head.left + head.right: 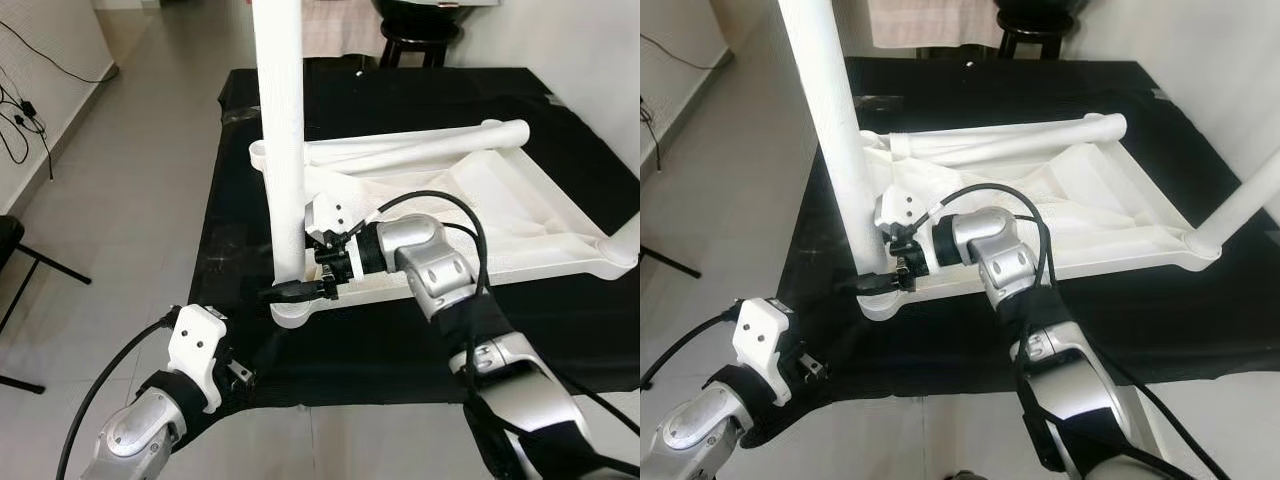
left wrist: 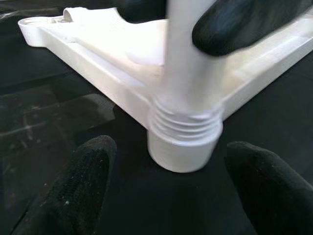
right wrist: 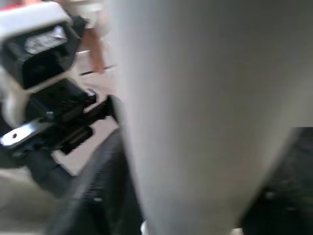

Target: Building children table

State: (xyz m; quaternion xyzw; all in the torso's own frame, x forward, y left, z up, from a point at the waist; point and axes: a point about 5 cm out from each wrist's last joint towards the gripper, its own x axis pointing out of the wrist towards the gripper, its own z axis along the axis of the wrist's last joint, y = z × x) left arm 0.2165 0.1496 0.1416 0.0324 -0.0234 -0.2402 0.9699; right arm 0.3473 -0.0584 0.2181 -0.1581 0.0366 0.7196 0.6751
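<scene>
The white children's table top (image 1: 520,200) lies upside down on a black cloth (image 1: 230,200). A white leg (image 1: 282,150) stands upright in its near-left corner socket (image 2: 183,142), with screw threads showing above the socket. My right gripper (image 1: 300,290) is shut on this leg just above the socket, and the leg (image 3: 195,98) sits close in the right wrist view. My left gripper (image 2: 171,196) is open, low at the cloth's front edge, its fingers (image 2: 73,191) pointing at the socket from a short distance. Another leg (image 1: 420,145) lies across the table top. A third leg (image 1: 1240,200) rises from the right corner.
A black stool (image 1: 420,40) stands behind the cloth. Cables (image 1: 30,110) hang against the white wall at the left, beside a black stand (image 1: 30,260). A white wall (image 1: 600,50) runs along the right side.
</scene>
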